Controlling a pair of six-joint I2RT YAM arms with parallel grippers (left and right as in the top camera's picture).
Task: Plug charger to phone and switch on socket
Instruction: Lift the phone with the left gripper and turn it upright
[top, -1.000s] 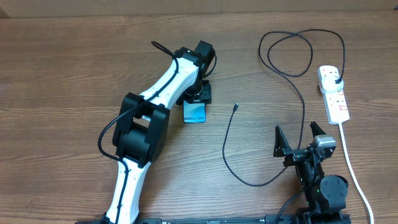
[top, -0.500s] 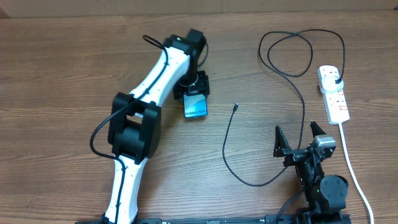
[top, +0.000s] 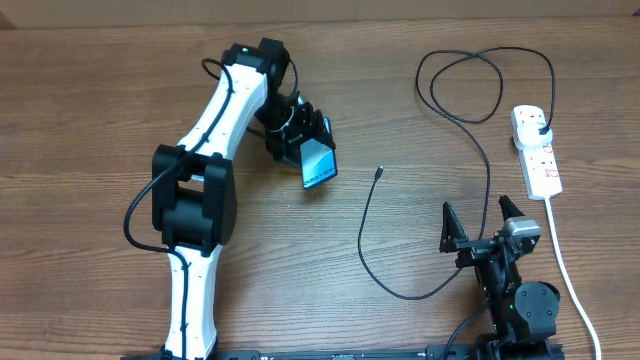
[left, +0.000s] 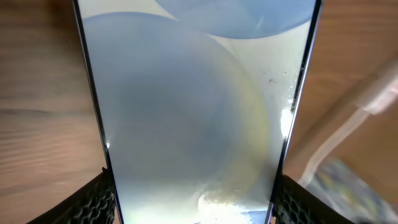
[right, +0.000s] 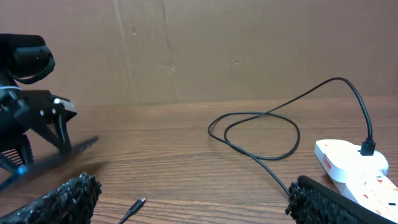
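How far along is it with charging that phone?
Done: the charger's black plug sits in the socket. In hand: the left gripper holds the phone tilted above the table. Left: the connector tip lies loose, not in the phone; the open right gripper sits away from the socket, so switching looks undone.

We saw a left arm (top: 222, 110) of white shells, black joints, a looped black cable (top: 129, 222); the right gripper (top: 474, 212) was black with a grey block.
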